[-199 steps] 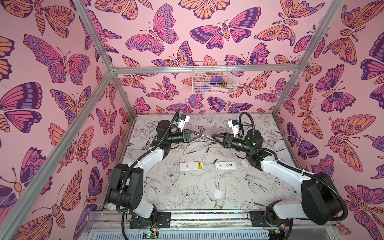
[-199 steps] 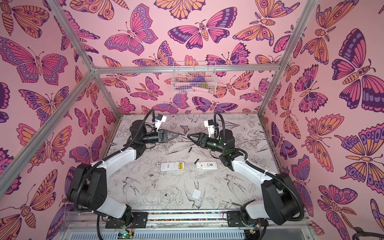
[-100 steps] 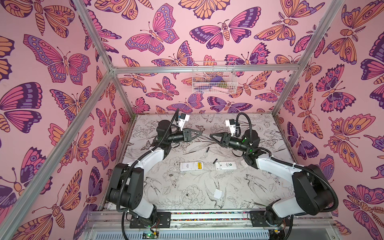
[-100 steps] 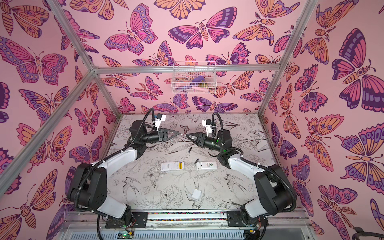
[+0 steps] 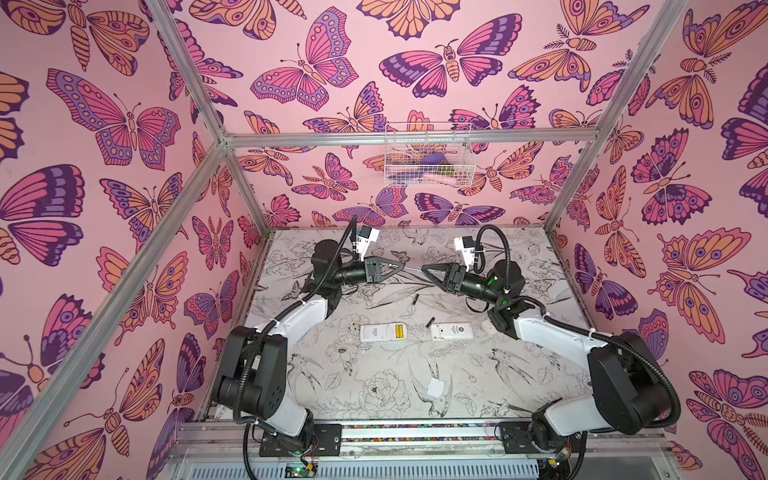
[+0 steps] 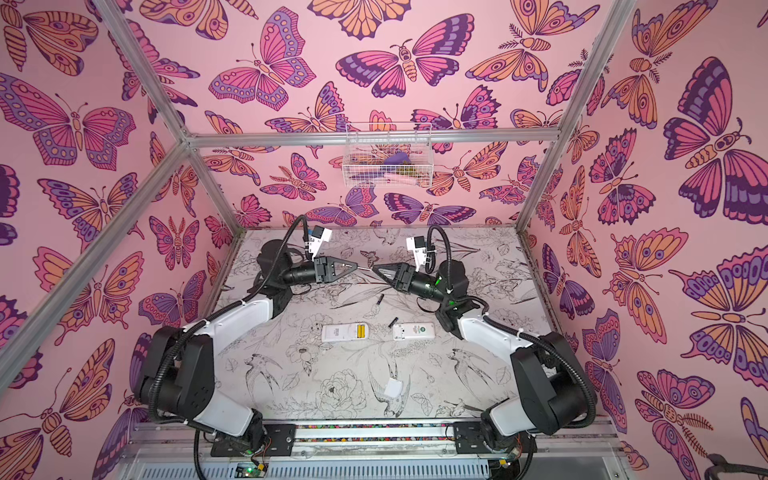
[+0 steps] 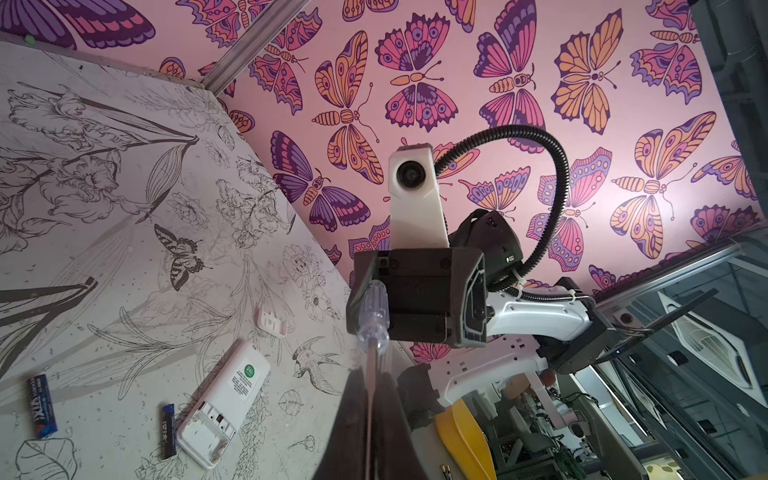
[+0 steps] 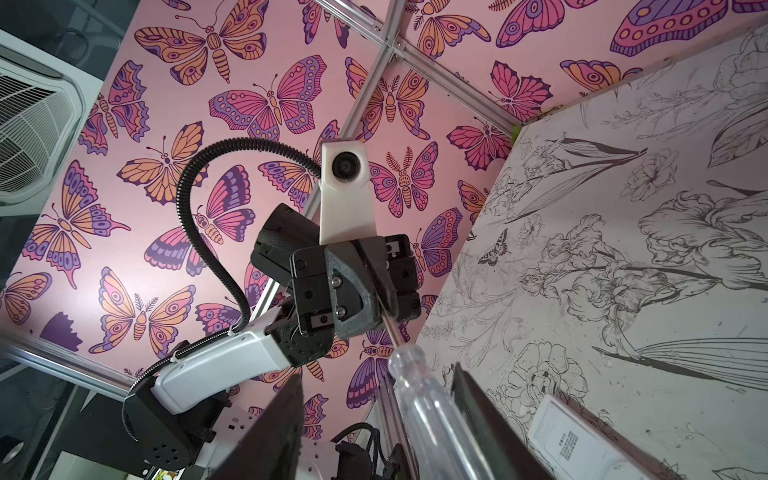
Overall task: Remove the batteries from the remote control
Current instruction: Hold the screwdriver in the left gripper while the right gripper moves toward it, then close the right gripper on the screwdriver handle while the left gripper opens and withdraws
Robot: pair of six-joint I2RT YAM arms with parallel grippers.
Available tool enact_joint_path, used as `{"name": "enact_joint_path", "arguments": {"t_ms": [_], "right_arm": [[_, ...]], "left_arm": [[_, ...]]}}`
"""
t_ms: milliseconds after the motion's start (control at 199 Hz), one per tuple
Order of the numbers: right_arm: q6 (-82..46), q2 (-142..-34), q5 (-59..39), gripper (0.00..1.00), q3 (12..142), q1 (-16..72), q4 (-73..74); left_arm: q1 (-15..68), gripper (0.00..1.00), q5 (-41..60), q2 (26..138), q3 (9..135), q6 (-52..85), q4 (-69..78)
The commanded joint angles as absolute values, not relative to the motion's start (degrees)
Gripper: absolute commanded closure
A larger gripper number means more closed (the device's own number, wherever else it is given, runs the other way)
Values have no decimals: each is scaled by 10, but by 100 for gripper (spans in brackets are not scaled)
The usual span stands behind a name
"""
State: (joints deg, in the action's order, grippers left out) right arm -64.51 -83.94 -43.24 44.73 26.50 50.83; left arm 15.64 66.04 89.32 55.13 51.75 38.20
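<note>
The left pincer (image 5: 400, 266) is clamped shut on the thin metal shaft of a screwdriver (image 7: 374, 316). The right pincer (image 5: 425, 270), tip to tip with it in mid-air, stands open around the clear handle, with a gap beside one finger (image 8: 274, 419). On the table (image 5: 519, 374), well below both tips, a black battery (image 5: 414, 299) lies almost under the right pincer and a second black battery (image 5: 429, 322) lies just beside a white remote (image 5: 451, 331) — the yellow batteries (image 5: 399, 331) sit in the second remote (image 5: 374, 332), below the left pincer.
</note>
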Motion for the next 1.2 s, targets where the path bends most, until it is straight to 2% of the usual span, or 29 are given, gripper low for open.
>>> {"name": "enact_joint_path", "arguments": {"t_ms": [0, 140, 346, 511, 622, 782, 1063, 1198], "right_arm": [[-659, -847, -443, 43, 456, 262, 560], [-680, -858, -422, 46, 450, 258, 595], [-715, -882, -445, 50, 474, 259, 626], [-688, -882, -444, 52, 481, 265, 593], [-706, -897, -450, 54, 490, 268, 622], [-704, -920, -447, 61, 501, 281, 610], [-688, -913, -449, 62, 499, 285, 591], [-676, -913, -461, 71, 508, 289, 577]], "left_arm": [[151, 100, 682, 891, 551, 542, 459], [150, 100, 694, 889, 559, 549, 460], [155, 100, 675, 895, 549, 548, 460], [171, 100, 677, 908, 553, 540, 462], [180, 100, 678, 917, 555, 528, 453], [180, 100, 674, 920, 560, 524, 450], [168, 100, 676, 925, 575, 512, 425], [171, 100, 670, 931, 570, 501, 424]]}}
